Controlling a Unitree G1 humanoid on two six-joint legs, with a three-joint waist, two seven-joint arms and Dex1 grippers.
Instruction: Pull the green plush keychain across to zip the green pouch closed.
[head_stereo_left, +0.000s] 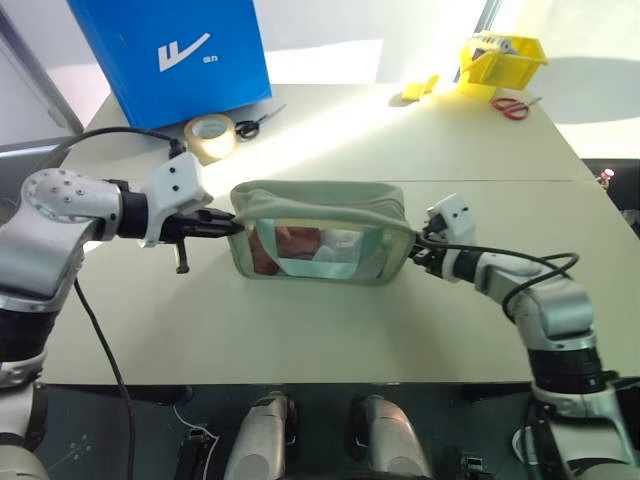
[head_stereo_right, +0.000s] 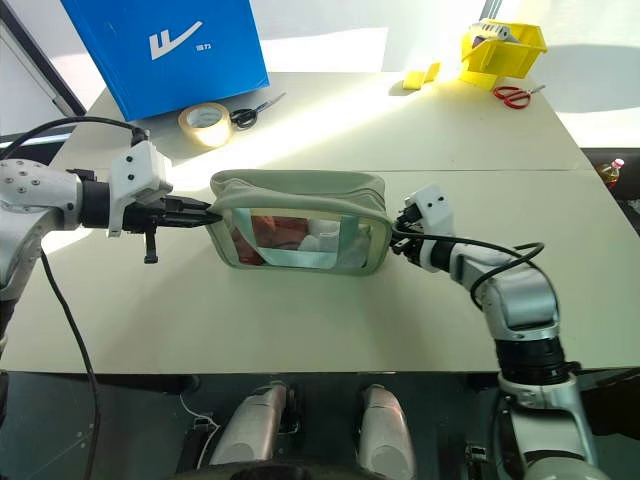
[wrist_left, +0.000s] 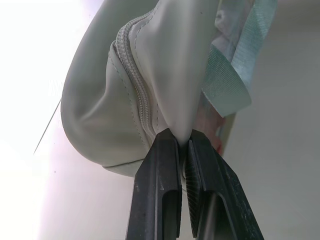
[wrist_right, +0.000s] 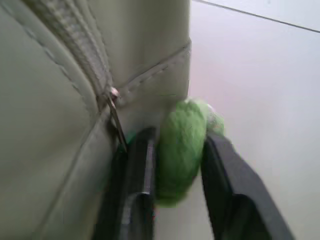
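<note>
The left arm reaches in from the left, its pincer (head_stereo_left: 232, 226) pointing toward the right, fingers (wrist_left: 160, 190) pressed together on a fold of the green pouch (head_stereo_left: 320, 205). The right arm, bent at the elbow, points its pincer (wrist_right: 175, 150) leftward, fingers parted around the green plush keychain (wrist_right: 181, 147).

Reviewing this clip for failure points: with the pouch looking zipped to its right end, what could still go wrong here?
The right gripper has its fingers spread around the green plush keychain, apparently touching it; withdrawing could snag the charm and tug the zipper. The left gripper pinches the green pouch by its end fabric, so pulling away while clamped may drag the pouch along the table.
</note>
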